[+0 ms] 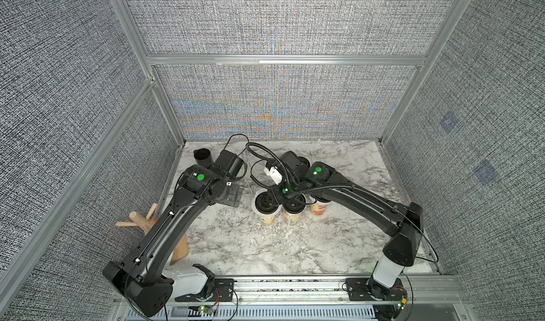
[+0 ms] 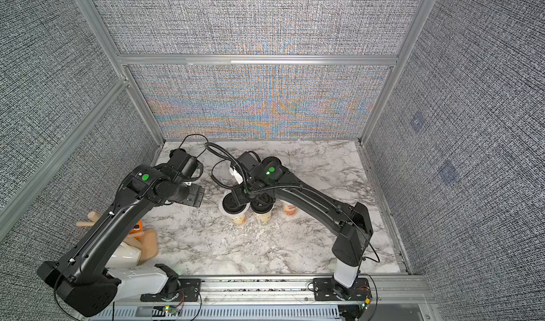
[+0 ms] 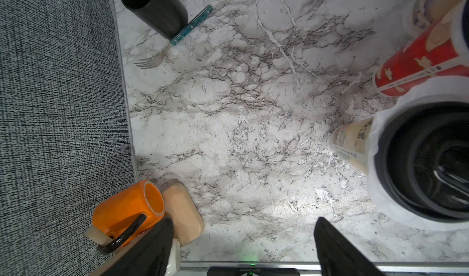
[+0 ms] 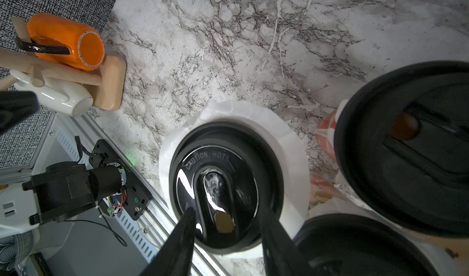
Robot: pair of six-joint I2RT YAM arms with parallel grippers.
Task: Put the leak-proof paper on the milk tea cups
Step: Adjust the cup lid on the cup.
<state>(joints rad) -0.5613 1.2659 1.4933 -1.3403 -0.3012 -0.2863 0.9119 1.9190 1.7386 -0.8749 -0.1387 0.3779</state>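
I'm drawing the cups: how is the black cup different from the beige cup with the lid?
The black cup is plain; the beige cup has prints. The black cup is open on top; the beige cup wears a black lid over white paper. Both stand upright on the marble table.

Three cups [image 1: 292, 218] stand in a row mid-table [image 1: 265, 254]. The left two touch and the third is just beside them. There are more cups behind, mostly under my right arm [image 1: 354, 195]. Lids [image 1: 265, 205] sit on the left two. On the leftmost, paper [image 4: 253, 113] is sandwiched between lid and rim. I've got my right hand [image 4: 228, 210] over that lid and my left hand [image 3: 242, 225] left of the row, over bare table. Tumbler [image 1: 203, 156] is in the far-left corner with a fork [image 3: 162, 51] against its base. Rack [image 1: 180, 250] is at the near-left edge, with two mugs [image 4: 63, 40] hung on it.
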